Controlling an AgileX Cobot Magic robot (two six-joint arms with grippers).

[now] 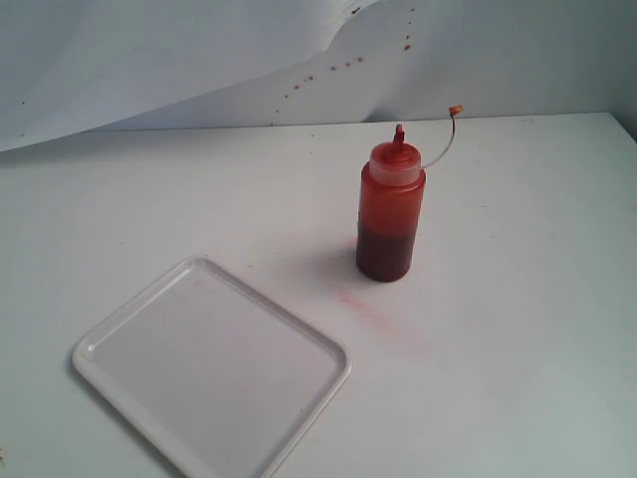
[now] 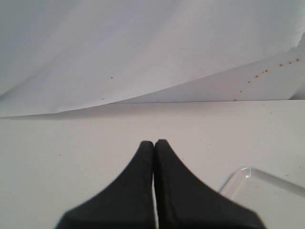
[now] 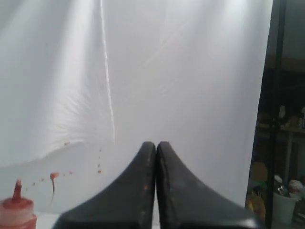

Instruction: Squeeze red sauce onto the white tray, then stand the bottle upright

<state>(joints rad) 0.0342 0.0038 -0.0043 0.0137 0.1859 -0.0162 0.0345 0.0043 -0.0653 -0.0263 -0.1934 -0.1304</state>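
Note:
The bottle (image 1: 390,211) stands upright on the white table right of centre, its red nozzle up and the thin cap strap (image 1: 445,132) arching to the right. Dark red sauce (image 1: 384,253) fills its lower part. The white tray (image 1: 211,365) lies flat at the front left, with no red blobs on it. Neither arm shows in the exterior view. My left gripper (image 2: 154,143) is shut on nothing, with a tray corner (image 2: 243,179) beside it. My right gripper (image 3: 156,144) is shut and empty; the bottle top (image 3: 17,208) shows at that view's edge.
A faint pinkish smear (image 1: 366,307) marks the table between bottle and tray. A white backdrop sheet (image 1: 199,50) with small red specks (image 1: 328,70) hangs behind the table. In the right wrist view, shelves with clutter (image 3: 283,191) stand beyond the sheet's edge.

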